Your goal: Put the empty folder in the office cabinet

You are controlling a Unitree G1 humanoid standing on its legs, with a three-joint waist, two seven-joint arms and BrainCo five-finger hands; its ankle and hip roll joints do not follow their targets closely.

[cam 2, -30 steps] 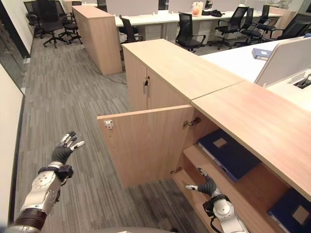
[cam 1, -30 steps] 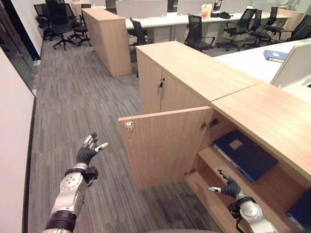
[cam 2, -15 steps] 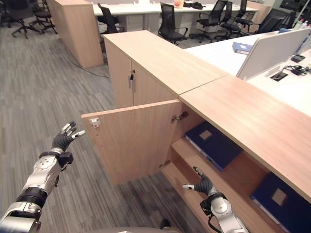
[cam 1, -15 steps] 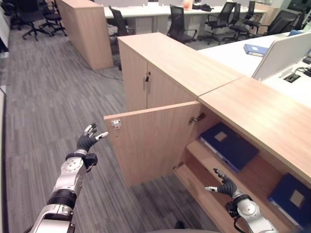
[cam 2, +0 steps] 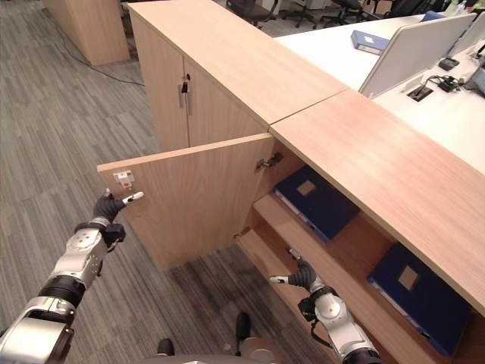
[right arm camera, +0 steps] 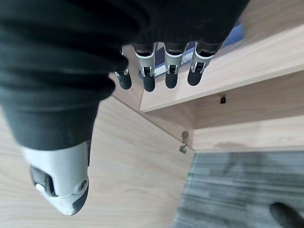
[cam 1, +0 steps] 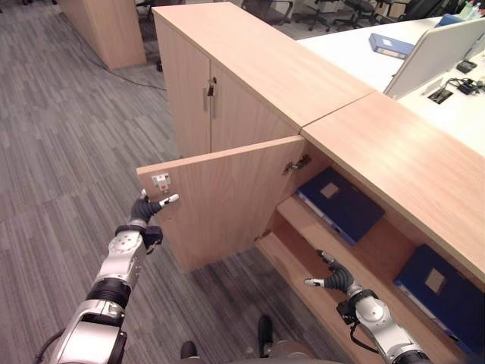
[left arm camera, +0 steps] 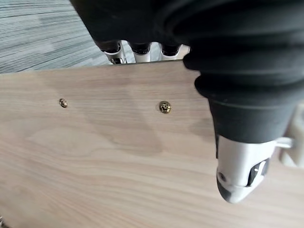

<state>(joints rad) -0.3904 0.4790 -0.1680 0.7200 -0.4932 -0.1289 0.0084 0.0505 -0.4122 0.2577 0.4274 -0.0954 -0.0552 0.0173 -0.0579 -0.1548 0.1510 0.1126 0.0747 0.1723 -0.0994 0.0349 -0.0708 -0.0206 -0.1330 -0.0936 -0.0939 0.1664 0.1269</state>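
The office cabinet's door (cam 1: 227, 193) stands open, its inner face towards me. Inside, a dark blue folder (cam 1: 339, 203) lies flat on the upper shelf (cam 1: 303, 224), and a second blue folder (cam 1: 436, 282) lies further right. My left hand (cam 1: 146, 207) is at the door's free edge. In the left wrist view its fingers (left arm camera: 135, 51) reach over that edge and the thumb (left arm camera: 237, 178) lies against the door panel (left arm camera: 104, 156). My right hand (cam 1: 336, 277) hovers open and empty in front of the lower shelf, fingers (right arm camera: 156, 73) straight.
A closed cabinet (cam 1: 220, 106) with a small handle adjoins on the left, under one long wooden top (cam 1: 379, 144). Behind it, a white desk (cam 1: 356, 61) carries another blue folder (cam 1: 392, 45) and a divider screen. Grey carpet stretches to the left.
The camera has tilted down and closer. My left hand has moved right from open air to the door's free edge. The right hand has stayed by the lower shelf.
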